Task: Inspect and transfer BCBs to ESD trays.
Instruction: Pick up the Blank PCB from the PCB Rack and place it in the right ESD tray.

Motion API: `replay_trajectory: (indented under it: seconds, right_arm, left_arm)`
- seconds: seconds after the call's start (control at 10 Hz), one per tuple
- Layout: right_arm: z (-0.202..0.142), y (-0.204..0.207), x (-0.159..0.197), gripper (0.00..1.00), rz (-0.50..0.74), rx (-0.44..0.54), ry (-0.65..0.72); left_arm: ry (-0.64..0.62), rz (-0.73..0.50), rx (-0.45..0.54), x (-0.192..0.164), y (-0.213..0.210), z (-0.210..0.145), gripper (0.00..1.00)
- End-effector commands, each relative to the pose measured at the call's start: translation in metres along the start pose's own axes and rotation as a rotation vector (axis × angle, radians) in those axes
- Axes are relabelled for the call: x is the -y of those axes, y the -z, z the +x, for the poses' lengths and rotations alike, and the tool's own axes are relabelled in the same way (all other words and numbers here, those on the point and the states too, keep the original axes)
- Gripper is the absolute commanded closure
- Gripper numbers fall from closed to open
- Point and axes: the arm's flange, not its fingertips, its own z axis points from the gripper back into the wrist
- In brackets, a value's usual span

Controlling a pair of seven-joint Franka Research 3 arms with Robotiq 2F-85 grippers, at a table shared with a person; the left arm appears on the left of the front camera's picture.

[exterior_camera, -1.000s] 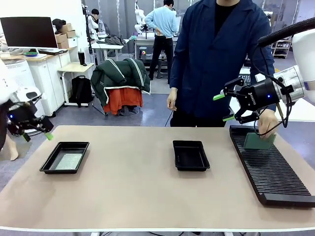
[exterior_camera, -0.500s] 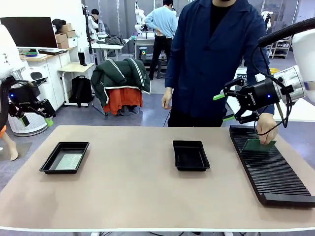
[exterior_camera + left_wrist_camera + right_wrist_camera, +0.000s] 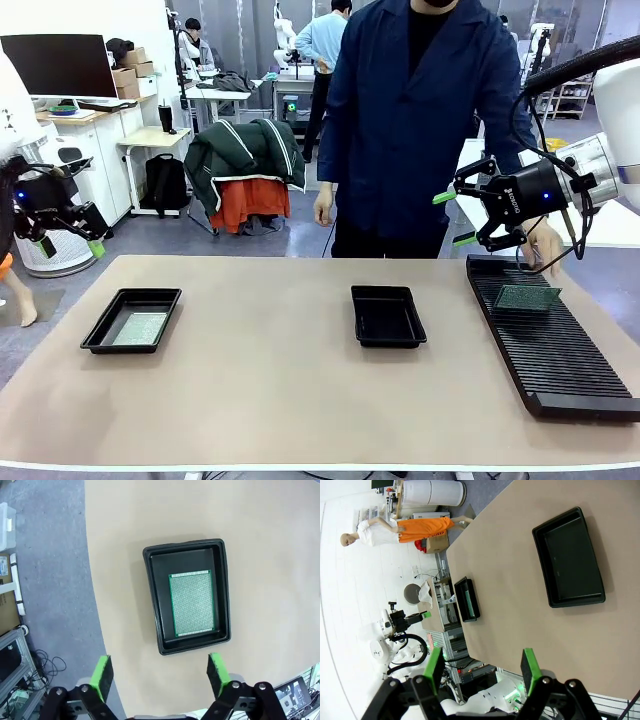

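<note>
Left end of the counter (image 3: 270, 400): left tray (image 3: 103, 335) sits with its long axis running from the robot's side toward the person. One board (image 3: 191, 603) lies flat on its floor, gridded face up. The board's long axis follows the tray's long sides, and it sits nearer one long wall than the other.

Middle tray (image 3: 388, 342) is set the same way, long axis toward the person, well apart from the left tray.

Right end: long ribbed rack (image 3: 560, 365) runs away from the robot. Second board (image 3: 527, 297) stands on its long edge between the ribs near the far end. Its long axis lies across the rack's width, and its face is toward the robot's side and a little tilted. The person's hand (image 3: 547, 247) hangs just behind and above it; cannot tell if it touches.

Left arm's fingers (image 3: 102, 676) are spread wide with nothing between them, raised off the counter's left end and pointing down at the left tray.

Right arm's fingers (image 3: 528, 666) are also spread wide with nothing held. They are up in the air near the rack's far end, close to the person's hand, with tips aimed toward the counter's middle.
</note>
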Motion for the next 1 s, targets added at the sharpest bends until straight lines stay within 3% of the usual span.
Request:
replay_trajectory:
  seconds: [0.0,0.9]
  right_arm:
    - [0.0005,0.0012,0.0016,0.18,0.014,-0.001,-0.003]
    - [0.0005,0.0012,0.0016,0.18,0.014,-0.001,-0.003]
  left_arm:
    - [-0.002,0.000,0.011,0.0009,0.0032,-0.0006,0.00]
    - [-0.002,0.000,0.011,0.0009,0.0032,-0.0006,0.00]
